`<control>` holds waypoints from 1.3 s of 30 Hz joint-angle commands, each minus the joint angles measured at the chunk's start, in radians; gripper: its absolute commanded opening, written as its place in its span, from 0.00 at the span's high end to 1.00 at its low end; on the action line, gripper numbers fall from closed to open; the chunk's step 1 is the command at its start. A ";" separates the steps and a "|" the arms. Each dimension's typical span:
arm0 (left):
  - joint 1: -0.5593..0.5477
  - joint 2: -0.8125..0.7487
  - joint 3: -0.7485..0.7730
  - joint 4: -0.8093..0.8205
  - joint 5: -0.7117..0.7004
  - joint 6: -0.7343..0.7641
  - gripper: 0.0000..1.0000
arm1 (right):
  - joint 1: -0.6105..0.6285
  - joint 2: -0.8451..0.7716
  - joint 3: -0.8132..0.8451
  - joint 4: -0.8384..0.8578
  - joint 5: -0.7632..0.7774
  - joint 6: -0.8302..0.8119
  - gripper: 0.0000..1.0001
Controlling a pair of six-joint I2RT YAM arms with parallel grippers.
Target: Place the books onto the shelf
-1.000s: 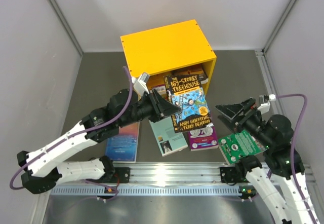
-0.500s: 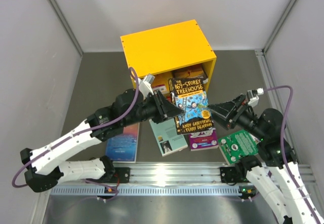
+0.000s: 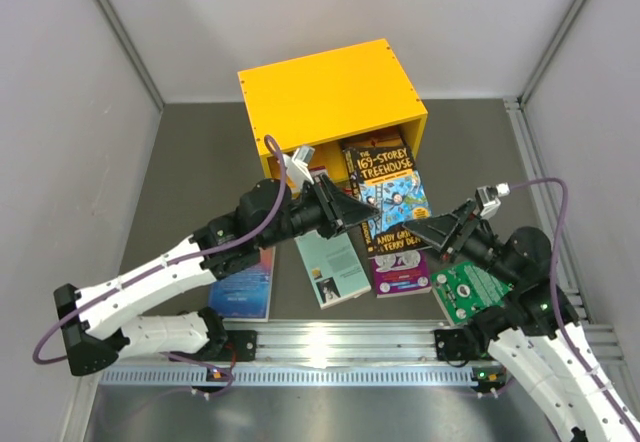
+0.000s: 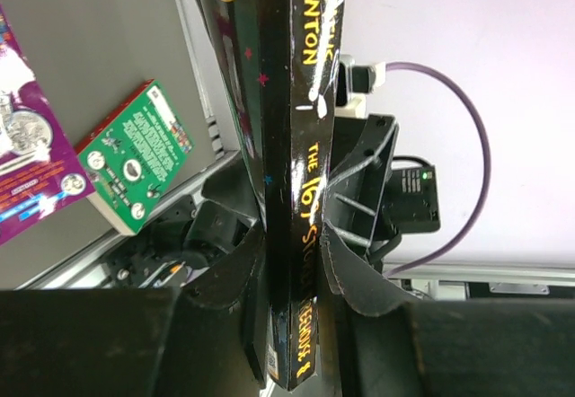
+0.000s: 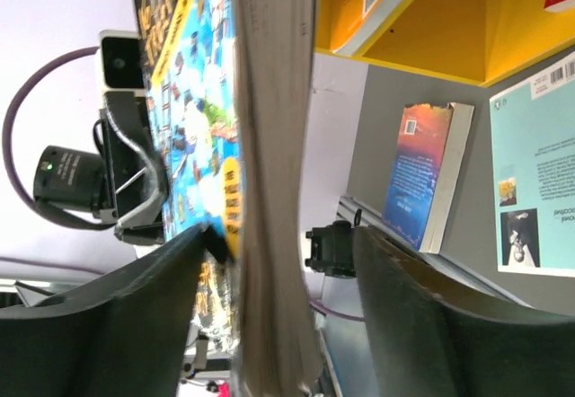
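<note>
My left gripper (image 3: pixel 350 212) is shut on the spine of a black "169-Storey Treehouse" book (image 3: pixel 390 194) and holds it in the air in front of the yellow shelf (image 3: pixel 330 97). In the left wrist view the spine (image 4: pixel 301 145) is pinched between the jaws of the left gripper (image 4: pixel 295 235). My right gripper (image 3: pixel 420 230) is open and straddles the same book's opposite edge. In the right wrist view the page edge (image 5: pixel 269 145) stands between the right gripper's (image 5: pixel 278 244) jaws, with a gap on the right side.
On the table lie a teal book (image 3: pixel 335 267), a purple book (image 3: pixel 400 274), a blue book (image 3: pixel 243 287) and a green book (image 3: pixel 478 290). More books (image 3: pixel 318 175) sit in the shelf's lower opening. Walls close in on both sides.
The left arm has carried the black book to the right and nearer the shelf. The right gripper has swung left onto the book's free edge, and its jaws have narrowed.
</note>
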 commanded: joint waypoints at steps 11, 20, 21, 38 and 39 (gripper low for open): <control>-0.008 -0.102 -0.039 0.117 -0.128 -0.057 1.00 | 0.022 -0.049 0.042 -0.065 0.059 -0.015 0.95; -0.008 -0.058 0.108 -0.514 -0.194 -0.089 0.65 | 0.021 0.164 0.208 -0.419 0.080 -0.315 1.00; -0.008 -0.059 0.109 -0.529 -0.199 -0.087 0.65 | 0.022 0.171 0.229 -0.435 0.102 -0.335 1.00; -0.009 -0.087 0.048 -0.490 -0.203 -0.068 0.67 | 0.022 0.395 0.561 -0.430 0.073 -0.447 1.00; -0.009 -0.090 0.044 -0.482 -0.200 -0.064 0.67 | 0.022 0.393 0.567 -0.424 0.079 -0.441 1.00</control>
